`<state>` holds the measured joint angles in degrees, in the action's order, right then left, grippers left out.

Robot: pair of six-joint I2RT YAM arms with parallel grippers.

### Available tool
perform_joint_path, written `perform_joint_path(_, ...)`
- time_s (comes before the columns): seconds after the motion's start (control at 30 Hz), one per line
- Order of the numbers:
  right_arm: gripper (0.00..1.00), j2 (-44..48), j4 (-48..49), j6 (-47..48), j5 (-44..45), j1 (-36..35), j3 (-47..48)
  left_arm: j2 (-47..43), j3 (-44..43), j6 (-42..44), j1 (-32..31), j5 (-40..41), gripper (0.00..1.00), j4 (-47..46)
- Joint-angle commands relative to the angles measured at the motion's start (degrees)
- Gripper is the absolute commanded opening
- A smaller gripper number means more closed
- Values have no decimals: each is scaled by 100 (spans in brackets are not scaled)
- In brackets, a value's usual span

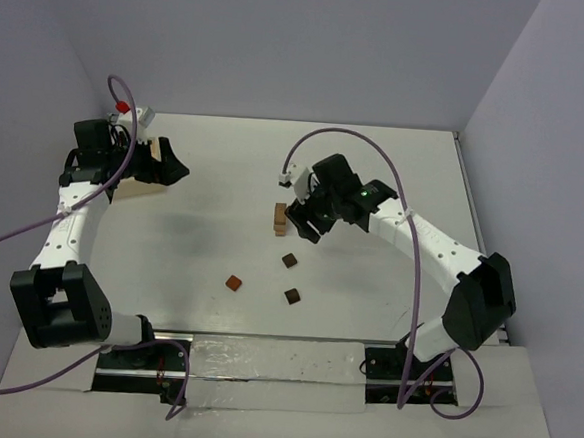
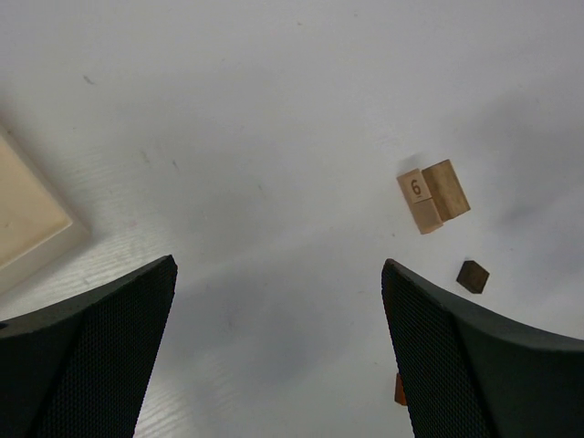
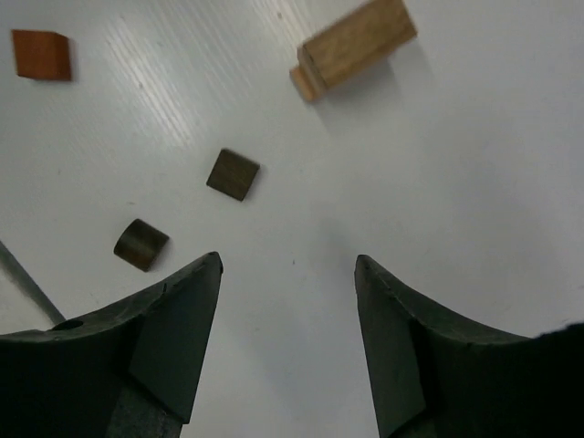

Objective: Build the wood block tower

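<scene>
Left end effector (image 2: 278,272) wide — right end effector (image 3: 287,263) partly open, empty, beside the tower (image 1: 280,218).

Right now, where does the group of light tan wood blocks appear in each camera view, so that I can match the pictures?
Top external: the light tan blocks stand just left of the picture's centre.
Left wrist: right of centre, in the upper half, with one face marked 6.
Right wrist: at the top edge, right of centre.
Shared landmark: the dark brown block nearest to them.
</scene>
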<state>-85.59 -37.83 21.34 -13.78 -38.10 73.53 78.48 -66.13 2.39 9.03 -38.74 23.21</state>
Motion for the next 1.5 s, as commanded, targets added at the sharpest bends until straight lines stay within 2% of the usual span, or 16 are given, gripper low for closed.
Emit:
perform_joint_path(0.0, 63, -386, 240, -1404, 965, -151, -90, -309, 100, -120, -53, 955, 99, -435)
perform_joint_path(0.3, 64, -1165, 575, -2135, 1536, -698, -84, -466, 215, -90, -336, 1817, 99, -558)
perform_joint_path(0.4, 64, -1606, 593, -2569, 1739, -831, 66, -468, 289, -88, -349, 1832, 99, -533)
perform_joint_path(0.6, 64, -1973, 575, -2749, 1707, -894, 179, -472, 320, -55, -341, 1731, 99, -547)
perform_joint_path(1.3, 60, -2431, 354, -2803, 1088, -908, 337, -437, 381, -57, -349, 1543, 99, -661)
perform_joint_path(1.43, 56, -2459, 333, -2828, 1176, -905, 346, -439, 386, -59, -349, 1505, 99, -669)
perform_joint_path(1.47, 53, -2463, 316, -2833, 1181, -905, 351, -444, 394, -55, -349, 1501, 99, -669)
